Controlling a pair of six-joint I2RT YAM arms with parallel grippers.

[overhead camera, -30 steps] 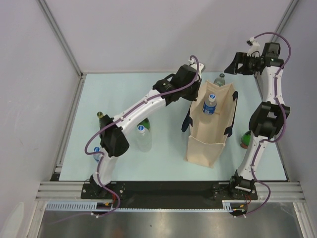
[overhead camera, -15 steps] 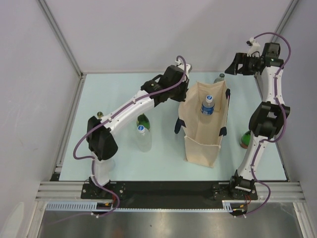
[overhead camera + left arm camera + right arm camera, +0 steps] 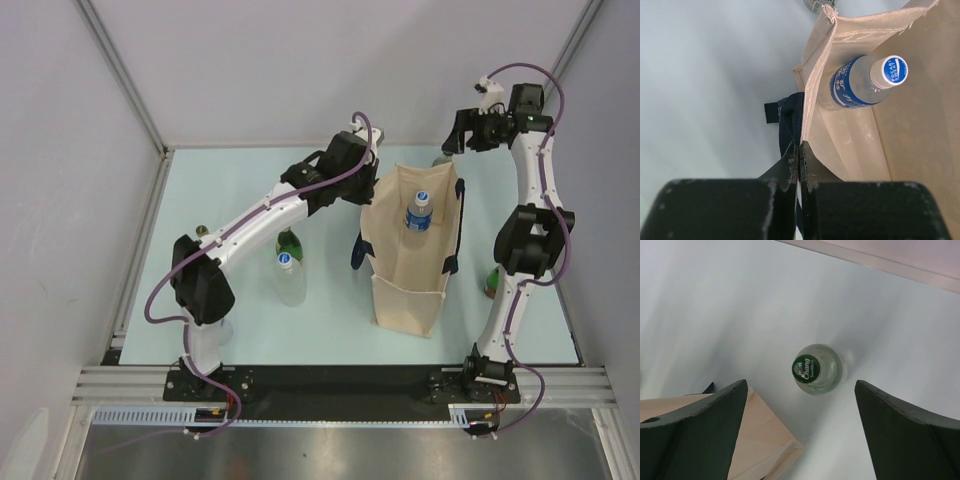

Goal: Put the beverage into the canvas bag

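1. The tall beige canvas bag with dark navy strap handles [image 3: 405, 300] now stands further left than a second ago. It sits right of the middle of the pale blue table [image 3: 250, 190], and its mouth gapes wider.
2. The left gripper [image 3: 799, 152] has drawn leftward with it. Its fingers are pinched tight on the bag's left rim, beside a navy handle.
3. The right gripper [image 3: 800, 387] has swung left from the far right corner. It hangs above the clear bottle with a green cap [image 3: 817, 371], fingers spread wide and touching nothing.
4. That bottle stands on the table just beyond the bag's far right corner.
5. The clear plastic bottle with a blue label [image 3: 860, 82] stands inside the bag's far half, as before.
6. From overhead, the green-capped bottle is nearly lost behind the bag's rim and the right arm.
7. The left arm covers most of a dark bottle [image 3: 203, 232] at the left. The right arm hides most of a green-and-red bottle [image 3: 491, 283] at the right.
8. A green bottle [image 3: 288, 241] and a clear blue-capped bottle [image 3: 289, 278] stand in plain sight left of the bag.
9. I cannot tell whether the strap is caught in the left grip along with the canvas.
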